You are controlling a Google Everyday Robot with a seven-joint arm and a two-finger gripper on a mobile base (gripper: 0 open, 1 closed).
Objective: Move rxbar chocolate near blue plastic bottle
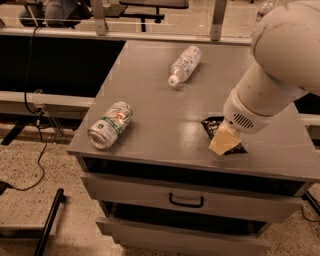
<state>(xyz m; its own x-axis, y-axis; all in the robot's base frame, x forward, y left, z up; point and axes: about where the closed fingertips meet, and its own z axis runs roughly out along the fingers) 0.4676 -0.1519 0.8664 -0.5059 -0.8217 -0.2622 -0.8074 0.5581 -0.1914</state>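
The rxbar chocolate (212, 124), a flat black wrapper, is held just above the front right of the grey cabinet top (150, 105), mostly covered by my arm. My gripper (223, 140) is closed on it, its tan fingertip at the bar's near end. The blue plastic bottle (184, 64), clear with a white cap and pale label, lies on its side toward the back middle of the top, well away from the bar.
A green-and-white soda can (110, 125) lies on its side near the front left edge. Drawers with a dark handle (186, 201) are below the top. A taller bottle (263, 9) stands far back right. Cables hang at left.
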